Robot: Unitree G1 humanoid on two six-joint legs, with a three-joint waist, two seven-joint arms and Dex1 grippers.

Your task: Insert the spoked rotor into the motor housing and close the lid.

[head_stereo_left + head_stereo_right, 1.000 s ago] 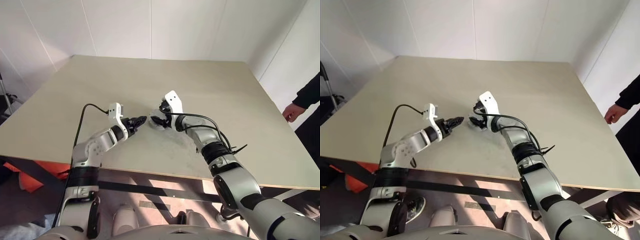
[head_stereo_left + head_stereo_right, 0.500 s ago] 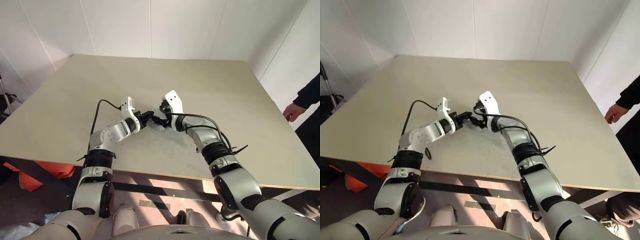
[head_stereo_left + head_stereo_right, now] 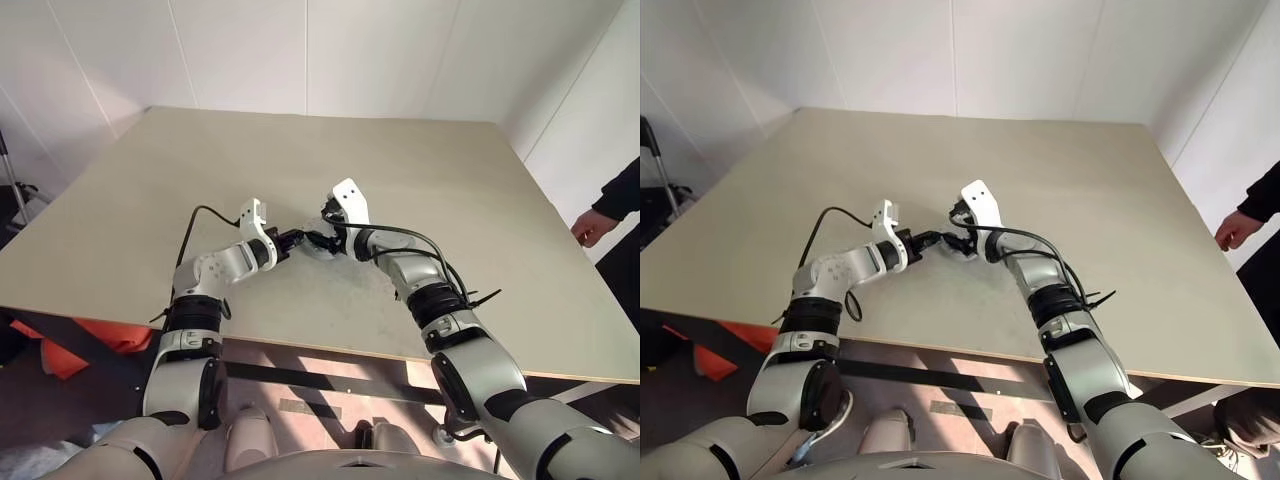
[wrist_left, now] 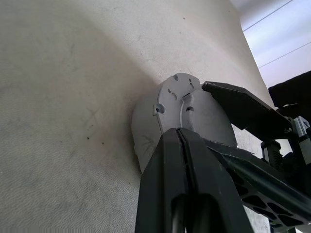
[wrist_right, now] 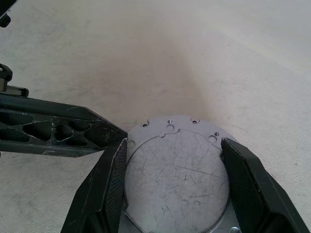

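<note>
right jaws (image 5: 172, 174): clamped across the motor housing (image 5: 177, 172), one finger (image 5: 114, 182) on each side of its rim
left jaws (image 4: 182, 138): pressed together, tips against the housing's edge, just beside the right fingers
housing: flat scratched metal face showing, resting on the tabletop (image 3: 420, 180) middle
bystander: hand (image 3: 590, 226) off the tabletop's right edge
</note>
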